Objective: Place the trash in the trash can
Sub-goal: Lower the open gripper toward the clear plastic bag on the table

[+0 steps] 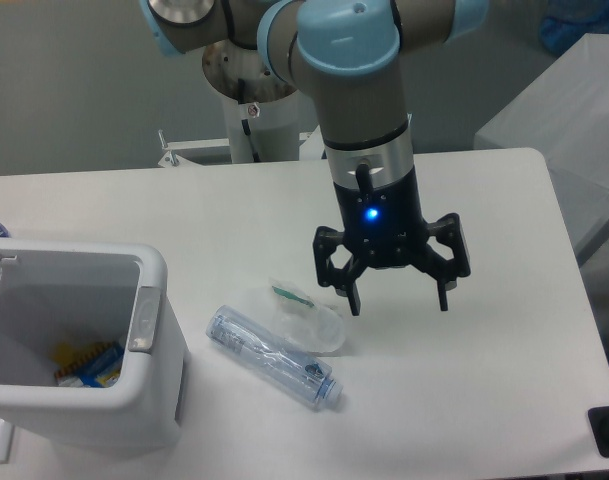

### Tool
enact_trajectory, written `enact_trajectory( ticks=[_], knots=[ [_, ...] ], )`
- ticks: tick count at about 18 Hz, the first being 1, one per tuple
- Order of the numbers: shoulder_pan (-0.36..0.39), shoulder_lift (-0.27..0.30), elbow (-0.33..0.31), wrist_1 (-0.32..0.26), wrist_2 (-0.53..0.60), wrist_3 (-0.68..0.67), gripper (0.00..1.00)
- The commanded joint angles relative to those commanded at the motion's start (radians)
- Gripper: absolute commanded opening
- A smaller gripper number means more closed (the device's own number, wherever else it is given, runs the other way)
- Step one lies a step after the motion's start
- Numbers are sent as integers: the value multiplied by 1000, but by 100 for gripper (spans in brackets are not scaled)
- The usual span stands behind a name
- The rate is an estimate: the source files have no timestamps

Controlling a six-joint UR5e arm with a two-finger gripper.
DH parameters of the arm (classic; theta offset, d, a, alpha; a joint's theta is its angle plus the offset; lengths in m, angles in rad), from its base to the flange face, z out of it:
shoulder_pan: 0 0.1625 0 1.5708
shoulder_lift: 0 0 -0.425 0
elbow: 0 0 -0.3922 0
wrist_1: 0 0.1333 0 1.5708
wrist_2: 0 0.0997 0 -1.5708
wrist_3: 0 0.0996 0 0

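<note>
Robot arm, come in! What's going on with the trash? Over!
Gripper open, empty, above the table. Crushed bottle and plastic wrapper on the table, left of the gripper. Trash can further left, some items already inside. Nothing in the way.

No legible text, brand, number or sign appears anywhere in the view; the bottle (272, 357) bears no readable label; the packaging in the bin (154, 300) shows blue and yellow print too small to read; the gripper (398, 299) carries only a blue light, not a character.
</note>
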State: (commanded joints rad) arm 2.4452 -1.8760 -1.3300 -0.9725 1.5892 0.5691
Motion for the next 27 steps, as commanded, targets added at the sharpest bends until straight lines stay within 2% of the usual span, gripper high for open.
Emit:
enact_trajectory(
  ticks=[6, 14, 18, 21, 24, 27],
  knots=[
    [-2, 3, -20, -14, 0, -2, 100],
    [-6, 0, -112, 0, -2, -14, 100],
    [-6, 3, -185, 3, -5, -64, 100],
    [-8, -18, -219, 3, -6, -138, 100],
    [-11, -47, -227, 3, -9, -216, 100],
    [-12, -64, -270, 9, -8, -213, 100]
  ],
)
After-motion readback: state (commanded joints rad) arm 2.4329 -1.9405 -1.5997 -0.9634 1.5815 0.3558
